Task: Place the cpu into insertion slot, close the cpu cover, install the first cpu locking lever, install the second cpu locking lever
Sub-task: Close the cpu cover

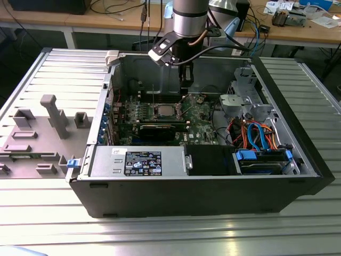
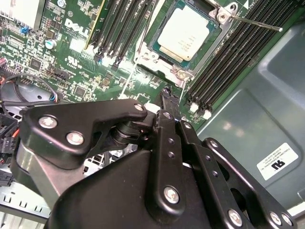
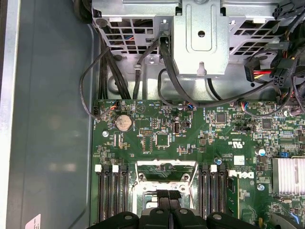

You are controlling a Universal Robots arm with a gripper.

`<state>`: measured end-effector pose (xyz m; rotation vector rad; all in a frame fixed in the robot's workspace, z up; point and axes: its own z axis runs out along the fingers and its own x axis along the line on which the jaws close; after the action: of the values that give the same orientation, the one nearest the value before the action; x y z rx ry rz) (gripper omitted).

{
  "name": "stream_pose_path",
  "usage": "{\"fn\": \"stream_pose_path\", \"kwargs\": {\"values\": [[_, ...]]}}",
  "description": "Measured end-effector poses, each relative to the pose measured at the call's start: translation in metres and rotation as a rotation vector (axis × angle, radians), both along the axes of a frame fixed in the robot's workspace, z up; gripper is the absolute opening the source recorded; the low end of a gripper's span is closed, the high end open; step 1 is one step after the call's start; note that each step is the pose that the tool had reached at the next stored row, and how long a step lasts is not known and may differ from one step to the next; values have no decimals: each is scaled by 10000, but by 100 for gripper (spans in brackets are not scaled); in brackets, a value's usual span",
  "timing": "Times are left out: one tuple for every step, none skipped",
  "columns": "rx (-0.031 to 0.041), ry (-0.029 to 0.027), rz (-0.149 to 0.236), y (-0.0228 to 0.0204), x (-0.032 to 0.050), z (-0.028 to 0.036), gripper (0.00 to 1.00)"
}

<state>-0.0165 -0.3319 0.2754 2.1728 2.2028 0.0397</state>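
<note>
The silver arm [image 1: 190, 18] stands near vertical, wrist pointing straight down, and the black gripper [image 1: 184, 88] hangs directly beneath it. The linkage bars [image 2: 169, 143] fold inward toward the tool's centreline (bolted joints on either side). The fingertips [image 3: 162, 194] look pressed together with nothing between them, though the angle is tight.

Pretty even light from above, bit of glare on the cpu [image 2: 183, 33] and case [image 3: 52, 162], board [image 1: 202, 125] sits in shade.
</note>
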Motion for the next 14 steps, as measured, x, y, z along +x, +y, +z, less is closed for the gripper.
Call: {"fn": "stream_pose_path", "kwargs": {"values": [[0, 0, 0, 0, 2, 0, 11], [0, 0, 0, 0, 3, 0, 11], [-1, 0, 0, 0, 6, 0, 11], [0, 0, 0, 0, 9, 0, 11], [0, -1, 0, 0, 12, 0, 11], [0, 0, 0, 0, 14, 0, 11], [0, 0, 0, 0, 16, 0, 11], [0, 0, -1, 0, 20, 0, 11], [0, 0, 0, 0, 22, 0, 11], [0, 0, -1, 0, 24, 0, 11], [0, 0, -1, 0, 25, 0, 11], [0, 0, 0, 0, 27, 0, 11], [0, 0, -1, 0, 30, 0, 11], [0, 0, 0, 0, 31, 0, 11]]}}
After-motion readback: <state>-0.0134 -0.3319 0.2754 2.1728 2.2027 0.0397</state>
